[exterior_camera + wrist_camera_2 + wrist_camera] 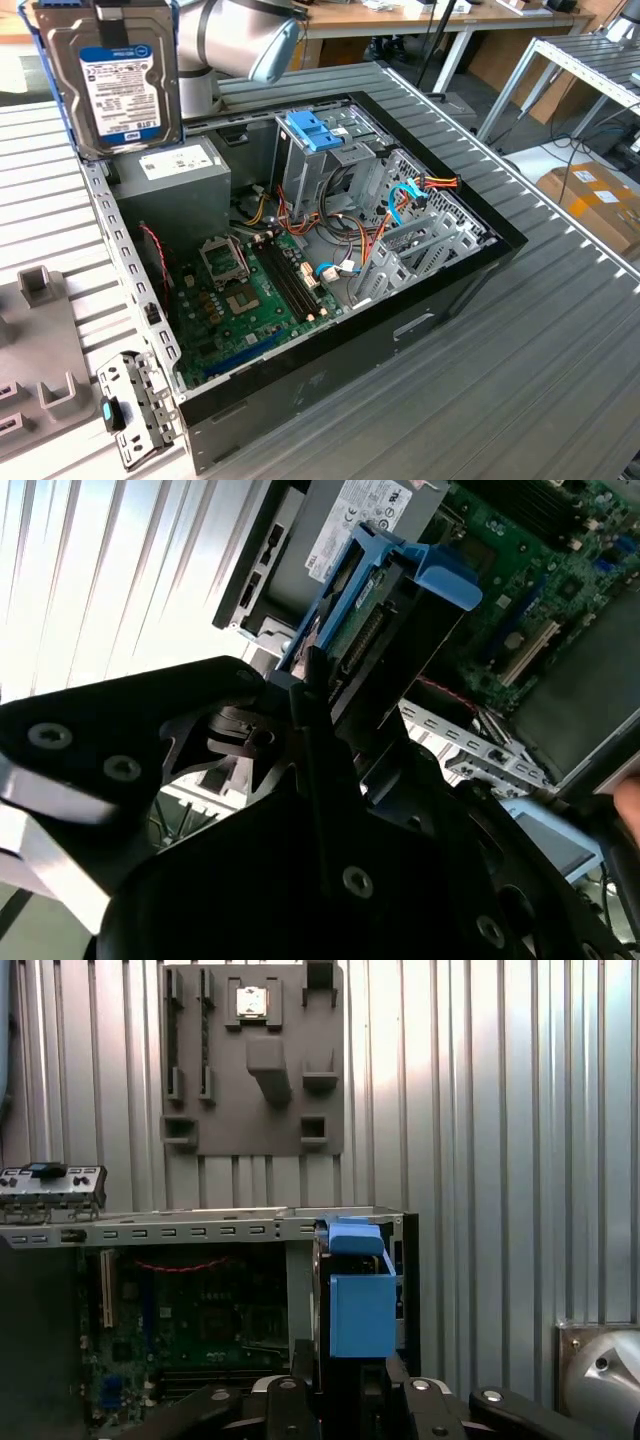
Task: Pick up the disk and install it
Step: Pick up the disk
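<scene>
Disk (pixel 115 78): a flat rectangular grey-metal hard drive framed by a light-blue plastic carrier rail. In the exterior view it hangs upright in the air, label side to the camera, above the corner of the open black computer case (pixel 400 322) on the exterior view's left. The grey robot arm (pixel 245 35) sits just behind it. The disk's upper edge is cut off by the frame, and a black finger of the tool shows in front of the disk. Below it lies the grey box-shaped power supply (pixel 180 185). Further along are the green motherboard (pixel 250 300) and a tall grey cage topped by a blue plastic bracket (pixel 313 128). The ribbed grey metal tabletop (pixel 520 380) lies bare beside the case towards the exterior view's right.

In the second wrist view the black tool (pixel 305 685) is clamped on one end of the disk, its fingers closed against the flat faces. The disk's connector edge and blue rail jut out from the tool over the power supply. The black linkages hide the held end.

In the first wrist view the blue rail stands between the two black fingers, over the case's metal rim. A grey plastic fixture plate (pixel 255 1110) lies on the tabletop well beyond the case.
</scene>
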Controlling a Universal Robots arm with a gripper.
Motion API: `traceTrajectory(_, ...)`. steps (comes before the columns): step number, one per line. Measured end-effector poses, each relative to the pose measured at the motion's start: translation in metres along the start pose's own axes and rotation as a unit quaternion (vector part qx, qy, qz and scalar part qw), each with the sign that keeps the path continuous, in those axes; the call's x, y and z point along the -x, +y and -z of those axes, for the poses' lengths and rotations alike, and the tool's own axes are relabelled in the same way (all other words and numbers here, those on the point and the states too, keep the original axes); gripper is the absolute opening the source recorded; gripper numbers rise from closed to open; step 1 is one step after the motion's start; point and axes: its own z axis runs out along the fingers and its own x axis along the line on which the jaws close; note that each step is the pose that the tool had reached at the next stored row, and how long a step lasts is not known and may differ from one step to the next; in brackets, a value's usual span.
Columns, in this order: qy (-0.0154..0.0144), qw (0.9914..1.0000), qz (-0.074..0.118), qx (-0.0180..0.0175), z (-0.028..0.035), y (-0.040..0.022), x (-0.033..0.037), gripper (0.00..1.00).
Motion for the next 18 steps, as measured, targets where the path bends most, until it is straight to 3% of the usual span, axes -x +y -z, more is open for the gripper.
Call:
traceTrajectory(1, 0.0000, 1.00000, 0.000, 0.0000, -0.0001, -0.0046, 0.0001, 0.35)
traceTrajectory(4, 0.0000, 1.00000, 0.000, 0.0000, -0.0007, -0.0261, 0.0009, 0.35)
traceTrajectory(8, -0.0001, 1.00000, 0.000, 0.0001, -0.0017, -0.0640, 0.0023, 0.35)
traceTrajectory(11, 0.0000, 1.00000, 0.000, 0.0001, -0.0021, -0.0777, 0.0027, 0.35)
traceTrajectory(16, 0.0000, 1.00000, 0.000, 0.0001, -0.0030, -0.1108, 0.0039, 0.35)
traceTrajectory(18, 0.0000, 1.00000, 0.000, 0.0002, -0.0033, -0.1211, 0.0042, 0.35)
